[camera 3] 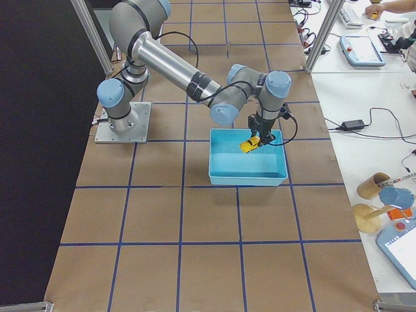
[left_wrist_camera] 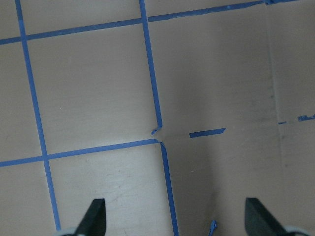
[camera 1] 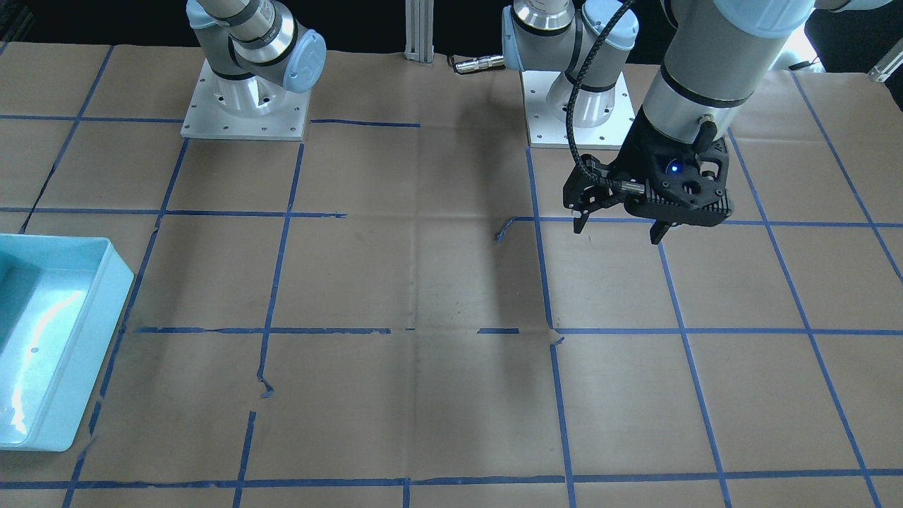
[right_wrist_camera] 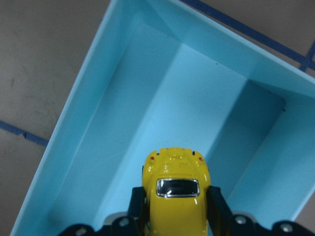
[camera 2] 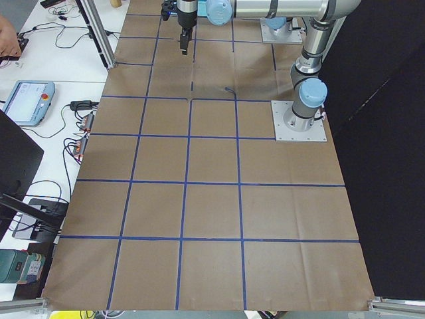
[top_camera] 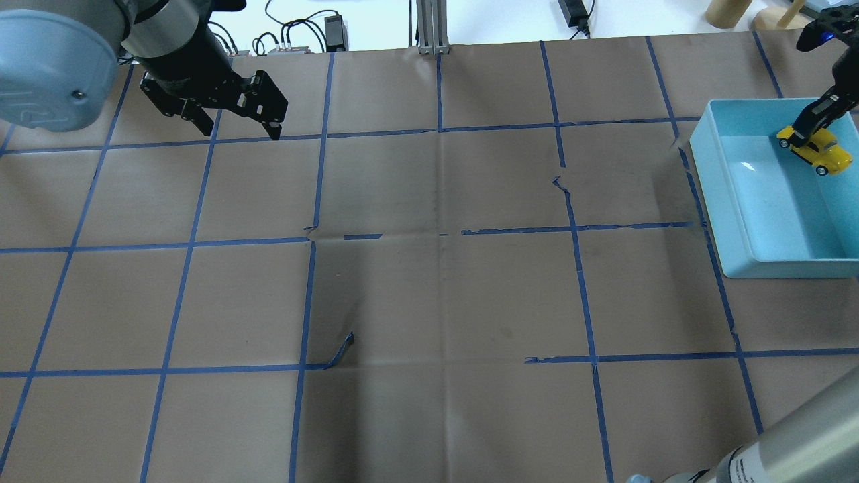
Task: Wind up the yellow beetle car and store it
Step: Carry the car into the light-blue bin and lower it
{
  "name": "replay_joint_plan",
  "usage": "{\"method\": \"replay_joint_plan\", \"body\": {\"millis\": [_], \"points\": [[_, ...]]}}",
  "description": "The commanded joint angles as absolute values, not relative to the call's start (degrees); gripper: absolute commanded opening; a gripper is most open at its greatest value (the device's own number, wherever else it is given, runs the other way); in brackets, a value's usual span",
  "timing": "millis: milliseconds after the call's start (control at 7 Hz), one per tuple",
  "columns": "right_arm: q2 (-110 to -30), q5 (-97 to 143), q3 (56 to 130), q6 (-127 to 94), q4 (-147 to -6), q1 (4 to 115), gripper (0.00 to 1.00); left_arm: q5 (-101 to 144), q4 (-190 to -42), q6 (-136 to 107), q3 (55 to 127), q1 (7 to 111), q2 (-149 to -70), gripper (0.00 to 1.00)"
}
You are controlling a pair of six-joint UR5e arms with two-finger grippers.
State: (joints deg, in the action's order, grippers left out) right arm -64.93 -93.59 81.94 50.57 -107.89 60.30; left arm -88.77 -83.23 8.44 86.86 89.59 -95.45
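The toy car (right_wrist_camera: 175, 189) was glossy yellow, with a dark rear window and black wheels. The bin (right_wrist_camera: 74, 123) was pale turquoise throughout. The table covering (top_camera: 436, 302) was brown paper carrying a grid of blue tape (top_camera: 188, 245). The left gripper (camera 1: 617, 233) and right gripper (right_wrist_camera: 177, 203) were black. The arms (camera 1: 705, 63) were silver-grey with pale blue joint caps.

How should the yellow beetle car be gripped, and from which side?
Pinch the yellow beetle car across its two flat sides, as the right gripper does over the blue bin, coming down from above; the rounded roof and hood would likely slip.
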Motion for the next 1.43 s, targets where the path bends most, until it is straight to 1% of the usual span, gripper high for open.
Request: {"method": "replay_joint_plan", "body": {"millis": [0,429,857,1143,1286], "points": [[-64.4,-94.5,83.6,31.5,-109.0,60.3,0.18,-88.8,-83.2,8.4,86.8,89.6,-95.4,1.00],[-63.9,-92.6,91.2,21.0,-119.0,60.3,0.16,-88.9,-83.2,8.7,88.0,89.6,-94.3,1.00],[-64.4,-92.8,100.6,24.4,-131.7,59.2,0.15,-88.8,-83.2,8.8,87.6,89.6,-94.7,1.00],[-65.3,-92.7,101.7,27.8,-132.0,58.3,0.16,-88.8,-83.2,8.7,87.5,89.6,-95.2,1.00],[-65.7,-92.7,101.7,28.4,-131.9,58.3,0.33,-88.8,-83.2,8.8,87.6,89.6,-94.7,1.00]]}}
